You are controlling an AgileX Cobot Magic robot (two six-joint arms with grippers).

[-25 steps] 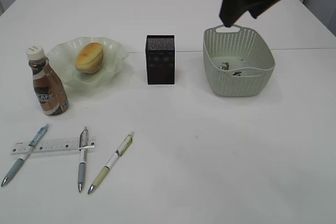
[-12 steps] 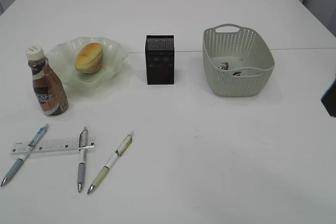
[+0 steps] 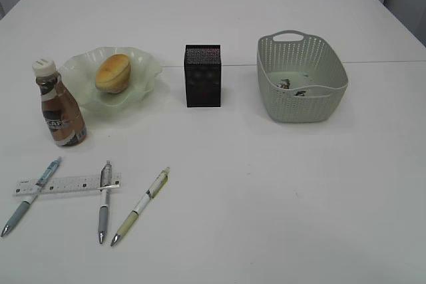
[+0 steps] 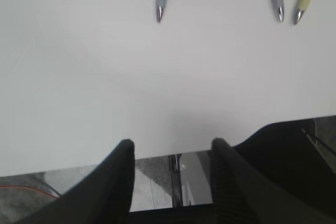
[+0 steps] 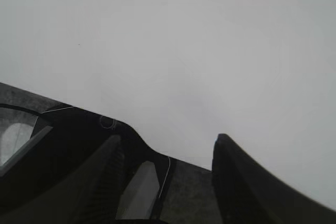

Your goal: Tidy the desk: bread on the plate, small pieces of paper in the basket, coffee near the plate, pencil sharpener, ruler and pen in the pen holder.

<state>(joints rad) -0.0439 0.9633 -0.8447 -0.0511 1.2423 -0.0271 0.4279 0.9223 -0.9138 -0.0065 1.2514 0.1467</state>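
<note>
Leaving ruler (image 3: 66, 184) and pens (image 3: 141, 206) in front of filled plate (image 3: 143, 88), unholdered; left hand (image 4: 170, 153) and right hand (image 5: 168, 145) both parted, empty.

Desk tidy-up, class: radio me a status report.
Both grippers open, empty. Bread on plate, paper in basket. Pens, ruler still out. Nothing blocking.

Bread (image 3: 113, 72) on plate (image 3: 143, 84); paper wads (image 3: 293, 87) in basket (image 3: 303, 108).

The white surface (image 3: 266, 184) is seen carrying a plate (image 3: 143, 74) and coffee bottle (image 3: 58, 104) at far left, a pen holder (image 3: 202, 76) at centre, a basket (image 3: 303, 101) at right, and three pens (image 3: 105, 199) with a ruler (image 3: 66, 184) at near left.
</note>
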